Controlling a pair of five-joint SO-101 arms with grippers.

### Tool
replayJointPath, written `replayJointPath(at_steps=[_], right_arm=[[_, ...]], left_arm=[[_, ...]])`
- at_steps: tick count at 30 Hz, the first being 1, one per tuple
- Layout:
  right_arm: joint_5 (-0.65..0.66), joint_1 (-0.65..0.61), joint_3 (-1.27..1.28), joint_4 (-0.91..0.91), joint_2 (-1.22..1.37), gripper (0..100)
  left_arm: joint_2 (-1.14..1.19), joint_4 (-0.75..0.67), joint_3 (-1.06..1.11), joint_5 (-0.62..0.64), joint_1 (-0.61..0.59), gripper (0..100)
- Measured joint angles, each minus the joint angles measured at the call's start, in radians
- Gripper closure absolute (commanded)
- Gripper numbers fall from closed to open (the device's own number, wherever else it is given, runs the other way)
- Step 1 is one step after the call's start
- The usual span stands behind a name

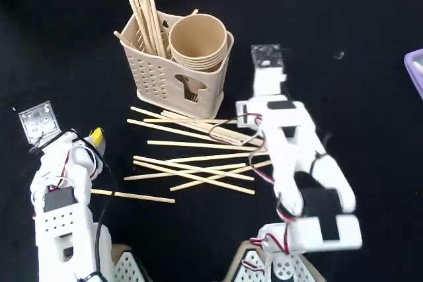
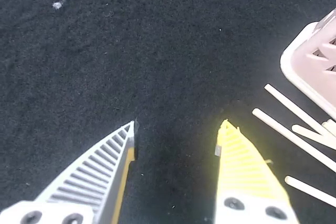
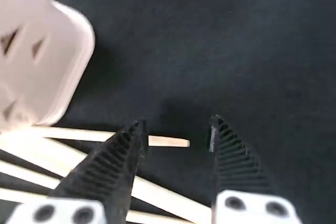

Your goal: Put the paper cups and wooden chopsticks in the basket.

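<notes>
Cups are done: the paper cups (image 1: 198, 41) sit stacked in the basket (image 1: 175, 80), near the worktop's far edge, w/ a few sticks. You're on the sticks now. Lots of wooden chopsticks (image 1: 198, 163) lie loose mid-worktop, just in front of the basket. Your right end effector (image 3: 178, 124) is open, w/ 1 chopstick tip (image 3: 168, 141) between its jaws. Next, I think: go down & pinch it. Your left end effector (image 2: 179, 124) is open too, over bare worktop, sticks near.

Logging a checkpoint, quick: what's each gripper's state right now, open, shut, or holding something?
Left gripper: open, holding nothing.
Right gripper: open, holding nothing; the end of a chopstick shows between its fingers.
</notes>
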Motion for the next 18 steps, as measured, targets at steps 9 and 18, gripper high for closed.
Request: replayJointPath(at_steps=[9,18], right_arm=[[0.115,0.008,-0.203,0.239,0.169,81.1],[0.348,0.04,-0.135,0.359,0.078,81.1]], left_arm=[[0.0,0.0,0.0,0.0,0.0,75],[0.0,0.0,0.0,0.0,0.0,75]])
